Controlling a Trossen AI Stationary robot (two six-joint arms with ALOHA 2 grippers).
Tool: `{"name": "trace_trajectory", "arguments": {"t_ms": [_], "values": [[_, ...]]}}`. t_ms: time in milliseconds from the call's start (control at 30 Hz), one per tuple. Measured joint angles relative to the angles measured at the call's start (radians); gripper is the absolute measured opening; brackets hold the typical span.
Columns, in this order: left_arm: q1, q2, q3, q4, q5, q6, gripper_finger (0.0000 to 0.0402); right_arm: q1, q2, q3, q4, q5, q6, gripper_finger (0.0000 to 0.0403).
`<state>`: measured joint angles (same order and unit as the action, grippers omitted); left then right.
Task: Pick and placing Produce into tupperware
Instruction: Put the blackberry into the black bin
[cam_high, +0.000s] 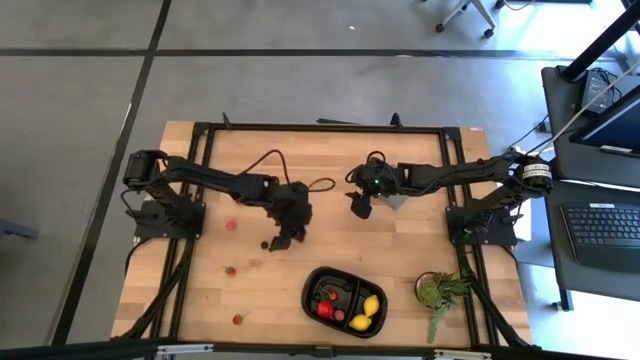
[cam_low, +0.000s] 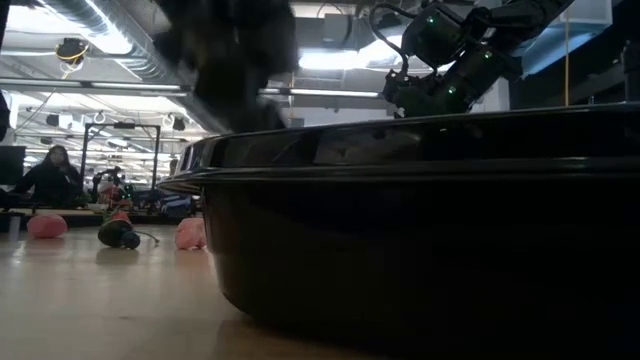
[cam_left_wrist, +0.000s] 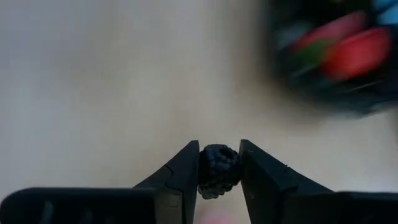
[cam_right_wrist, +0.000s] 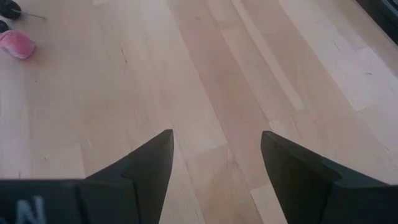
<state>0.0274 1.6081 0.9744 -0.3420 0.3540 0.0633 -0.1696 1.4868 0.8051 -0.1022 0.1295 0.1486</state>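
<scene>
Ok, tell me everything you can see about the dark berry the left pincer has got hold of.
The dark berry is small, near-black and knobbly, like a blackberry made of tiny rounded beads. It sits pinched between the two dark fingers of the left pincer, which press on opposite sides of it. Pale wooden table lies behind it, and the black tupperware with red produce shows blurred off to one side.

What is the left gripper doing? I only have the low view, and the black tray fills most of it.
Observer: The left gripper is shut on a dark berry.
Operator: Is anything in the tray?
Observer: Yes, the tray holds two lemons and red pieces.
Operator: And the right gripper?
Observer: The right gripper is open over bare table, holding nothing.
</scene>
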Motion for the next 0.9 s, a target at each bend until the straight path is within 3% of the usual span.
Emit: {"name": "trace_trajectory", "arguments": {"t_ms": [100, 267, 567, 767, 900], "values": [[-0.048, -0.004, 0.036, 0.073, 0.113, 0.002, 0.0096, 0.0, 0.0, 0.0, 0.002, 0.0, -0.001, 0.0243], [-0.138, -0.003, 0.041, 0.282, 0.203, 0.025, 0.0084, 0.0, 0.0, 0.0, 0.002, 0.0, -0.003, 0.0243], [-0.282, 0.093, 0.042, 0.499, 0.103, 0.065, 0.0098, 0.0, 0.0, 0.0, 0.002, 0.0, 0.005, 0.0243], [-0.296, 0.201, 0.042, 0.589, 0.072, 0.041, 0.0085, 0.001, 0.0, 0.0, 0.001, 0.0, 0.018, 0.0243], [-0.298, 0.256, 0.042, 0.604, 0.074, 0.017, 0.0105, 0.001, 0.0, 0.0, 0.001, 0.0, 0.032, 0.0243]]}}
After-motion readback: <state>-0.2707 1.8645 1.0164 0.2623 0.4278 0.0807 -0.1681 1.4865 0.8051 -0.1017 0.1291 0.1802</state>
